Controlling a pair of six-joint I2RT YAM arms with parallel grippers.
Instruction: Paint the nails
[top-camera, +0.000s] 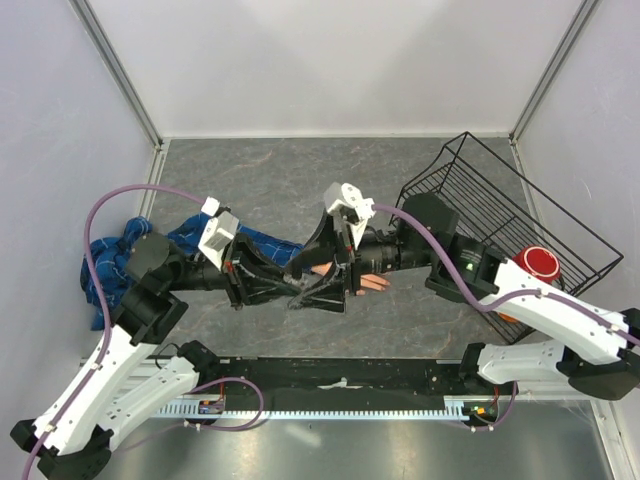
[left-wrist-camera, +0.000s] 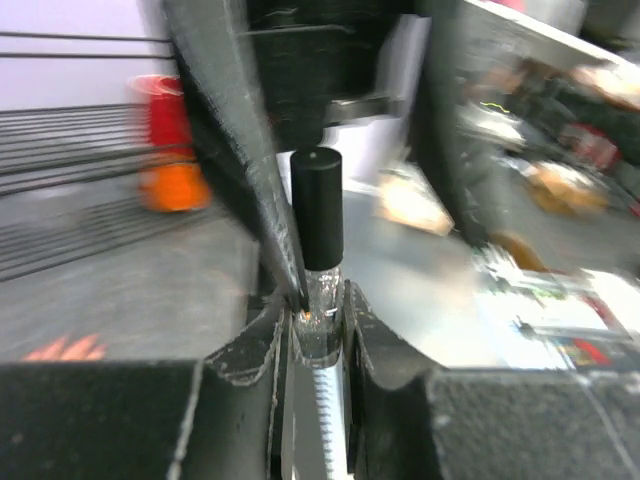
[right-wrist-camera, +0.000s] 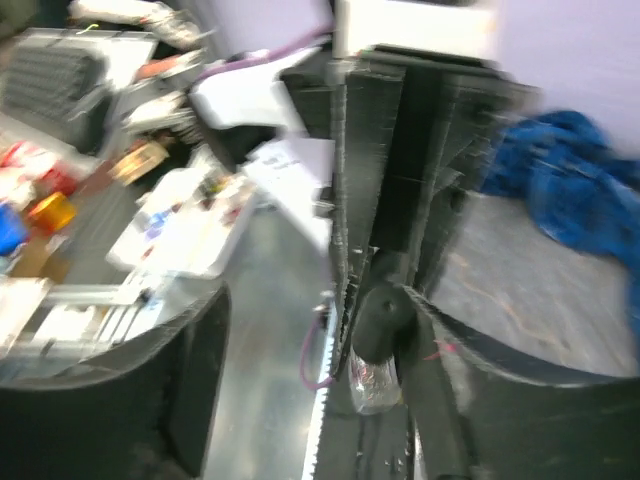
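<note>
Gripper (left-wrist-camera: 320, 316) round bottle (left-wrist-camera: 317, 215); hand (top-camera: 373, 283) seemingly rightward

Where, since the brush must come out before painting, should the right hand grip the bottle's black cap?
Across the round sides of the black cap, near its top, coming from the free end opposite the left hand, which clamps the clear bottle below. The cap is a straight cylinder.

Glossy clear bottle (left-wrist-camera: 322, 300), matt black cap (left-wrist-camera: 317, 205), smooth plastic mannequin hand (top-camera: 374, 283).
</note>
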